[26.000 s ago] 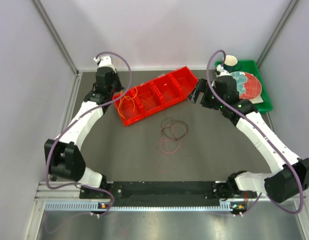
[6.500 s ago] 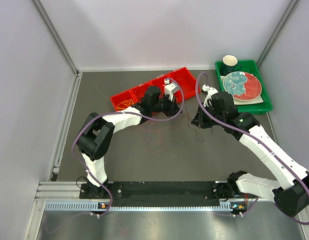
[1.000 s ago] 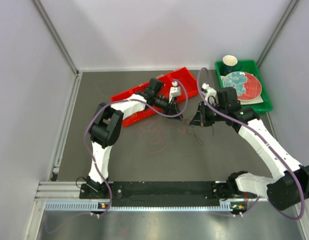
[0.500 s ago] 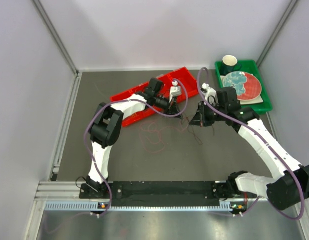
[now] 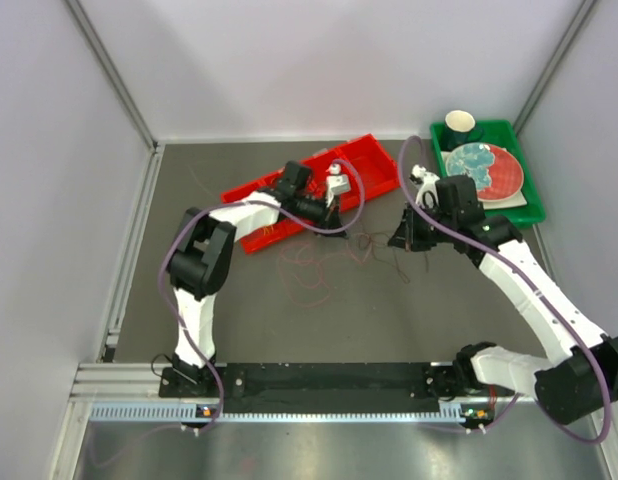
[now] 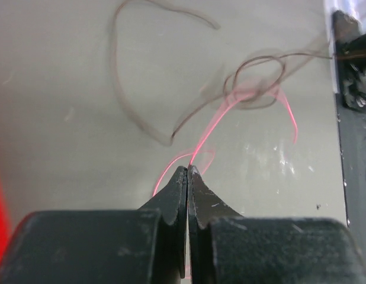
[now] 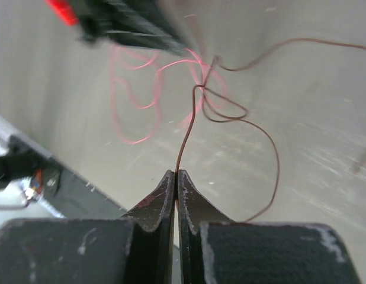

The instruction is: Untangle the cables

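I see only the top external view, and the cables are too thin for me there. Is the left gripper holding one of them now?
Observer: Yes. In the left wrist view the left gripper is shut on a pink cable.
Operator: And the right one?
Observer: The right gripper is shut on a dark brown cable, which rises straight from its tips.
Operator: Are these two cables apart from each other?
Observer: No. Both wrist views show them crossing in a knot between the two grippers.

even soft light, blurred wrist views
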